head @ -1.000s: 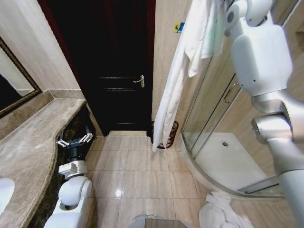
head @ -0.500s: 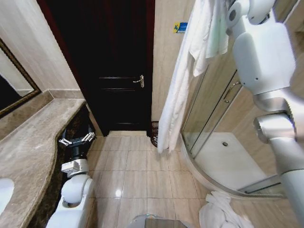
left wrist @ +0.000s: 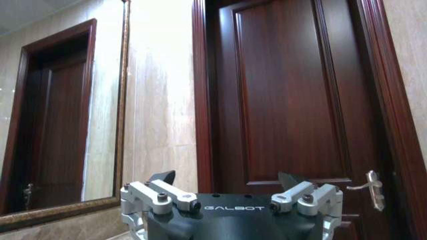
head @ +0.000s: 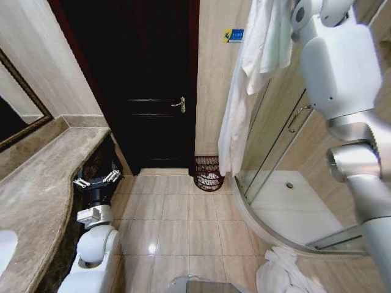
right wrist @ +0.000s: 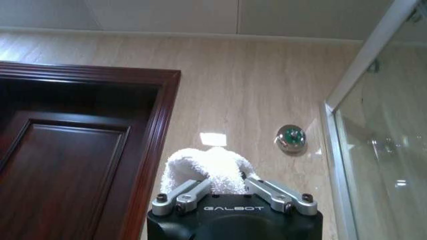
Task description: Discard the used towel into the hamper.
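A long white towel (head: 244,91) hangs from high up on the right of the head view, its lower end just above and right of the hamper. My right gripper (right wrist: 217,186) is shut on the towel's (right wrist: 212,167) bunched top, held up near the wall beside the door frame. The hamper (head: 208,173), a dark reddish-brown openwork basket, stands on the floor in the corner between door and shower, with something pale inside. My left gripper (head: 96,180) is parked low beside the counter, open and empty (left wrist: 227,181).
A dark wooden door (head: 153,91) is straight ahead. A marble counter (head: 43,189) runs along the left and a curved glass shower enclosure (head: 275,140) along the right. Another white towel heap (head: 281,271) lies on the floor. Bare tiles (head: 177,213) lead to the hamper.
The hanging towel has swung to the right with my raised right arm, uncovering the hamper it was screening. The left arm has barely moved.
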Available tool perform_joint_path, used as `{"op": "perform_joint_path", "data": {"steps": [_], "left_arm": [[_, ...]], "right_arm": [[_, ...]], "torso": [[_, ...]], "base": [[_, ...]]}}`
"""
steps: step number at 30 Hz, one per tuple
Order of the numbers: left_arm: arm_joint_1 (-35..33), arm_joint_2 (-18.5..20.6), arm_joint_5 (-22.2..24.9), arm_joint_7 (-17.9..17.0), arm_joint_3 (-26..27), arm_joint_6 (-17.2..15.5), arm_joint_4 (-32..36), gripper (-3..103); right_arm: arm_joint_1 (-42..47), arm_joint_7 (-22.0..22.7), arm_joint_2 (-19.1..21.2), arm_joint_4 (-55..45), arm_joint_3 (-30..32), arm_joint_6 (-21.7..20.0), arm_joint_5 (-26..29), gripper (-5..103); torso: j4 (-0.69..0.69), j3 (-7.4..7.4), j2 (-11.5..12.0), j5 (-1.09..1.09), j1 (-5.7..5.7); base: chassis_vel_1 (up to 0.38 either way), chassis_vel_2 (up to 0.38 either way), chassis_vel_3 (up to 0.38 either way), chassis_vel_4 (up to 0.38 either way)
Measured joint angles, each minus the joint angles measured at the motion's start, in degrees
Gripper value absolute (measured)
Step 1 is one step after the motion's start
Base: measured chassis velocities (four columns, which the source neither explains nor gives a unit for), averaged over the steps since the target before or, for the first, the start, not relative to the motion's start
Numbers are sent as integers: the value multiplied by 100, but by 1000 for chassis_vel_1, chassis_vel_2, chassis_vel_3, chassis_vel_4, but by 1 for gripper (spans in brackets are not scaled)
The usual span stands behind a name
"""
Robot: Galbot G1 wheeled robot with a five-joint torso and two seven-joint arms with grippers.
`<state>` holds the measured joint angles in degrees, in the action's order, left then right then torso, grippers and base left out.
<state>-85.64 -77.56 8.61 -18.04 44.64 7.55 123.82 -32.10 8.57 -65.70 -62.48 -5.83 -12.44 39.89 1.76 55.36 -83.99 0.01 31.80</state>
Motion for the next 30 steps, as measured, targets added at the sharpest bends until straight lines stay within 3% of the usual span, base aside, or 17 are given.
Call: {"op": "perform_joint_path", "data": {"steps": [30], "left_arm": [[-233, 2, 41, 0, 103, 26, 269, 100]], "right_arm": [[70, 81, 147, -260, -9, -150, 128, 4]], "torso": [[1, 0, 0, -1, 0]], "base": [[-2, 2, 3, -1]]}}
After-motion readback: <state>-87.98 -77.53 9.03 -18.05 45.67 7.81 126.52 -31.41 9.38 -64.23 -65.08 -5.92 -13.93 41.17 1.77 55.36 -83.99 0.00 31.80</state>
